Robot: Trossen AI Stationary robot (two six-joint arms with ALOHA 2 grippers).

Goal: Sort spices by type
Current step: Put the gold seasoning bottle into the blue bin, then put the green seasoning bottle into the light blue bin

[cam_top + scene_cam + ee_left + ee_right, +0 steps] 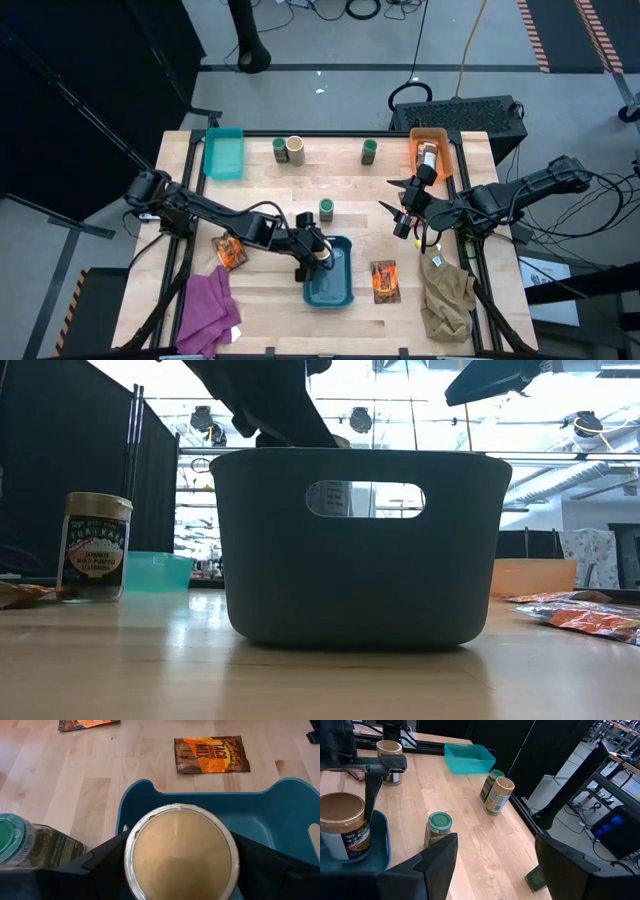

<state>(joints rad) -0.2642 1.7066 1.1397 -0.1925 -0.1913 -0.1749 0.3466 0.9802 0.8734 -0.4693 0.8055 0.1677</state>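
Left gripper [322, 252] grasps a cream-topped jar [181, 853] over the blue bin's [340, 290] edge, while the right gripper [398, 205] hangs released mid-table.

Bright, even overhead light; the low view's background windows glare white, silhouetting the bin [360, 545].

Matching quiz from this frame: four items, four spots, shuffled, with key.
Items:
1. cream-topped jar
2. orange bin
3. purple cloth
4. teal tray

Places, by the high view:
a. top left of the table
b. bottom left corner
c. top right corner
d. in the left gripper, over the blue bin

Pairs: 1-d, 2-c, 3-b, 4-a
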